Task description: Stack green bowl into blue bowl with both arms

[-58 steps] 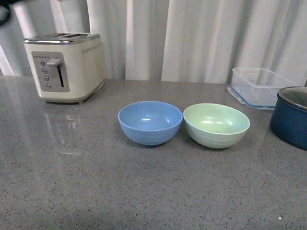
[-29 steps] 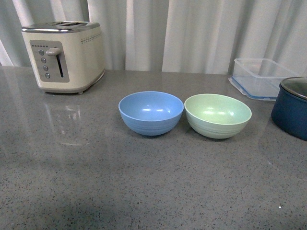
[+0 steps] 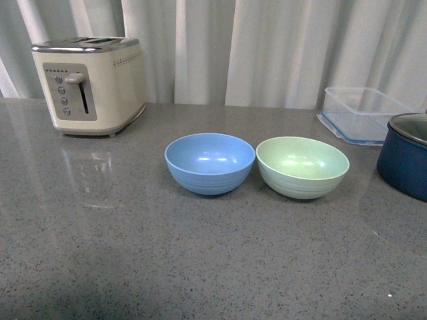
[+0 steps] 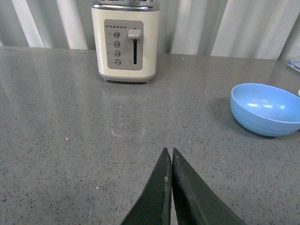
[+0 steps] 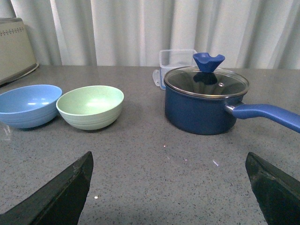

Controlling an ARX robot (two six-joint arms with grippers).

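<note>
The blue bowl point(image 3: 209, 162) and the green bowl point(image 3: 302, 167) stand upright side by side on the grey counter point(image 3: 200, 253), blue on the left, nearly touching. Both are empty. No arm shows in the front view. In the left wrist view my left gripper point(image 4: 168, 152) is shut and empty over bare counter, the blue bowl point(image 4: 266, 108) off to one side. In the right wrist view my right gripper point(image 5: 168, 161) is wide open and empty, with the green bowl point(image 5: 91, 106) and blue bowl point(image 5: 27, 105) ahead and apart from it.
A cream toaster point(image 3: 90, 85) stands at the back left. A clear plastic container point(image 3: 363, 113) sits at the back right. A dark navy pot point(image 3: 406, 155) with a glass lid and long handle point(image 5: 267, 114) stands right of the green bowl.
The front view has shifted slightly up and down between frames. The bowls keep their places relative to each other and the toaster.
</note>
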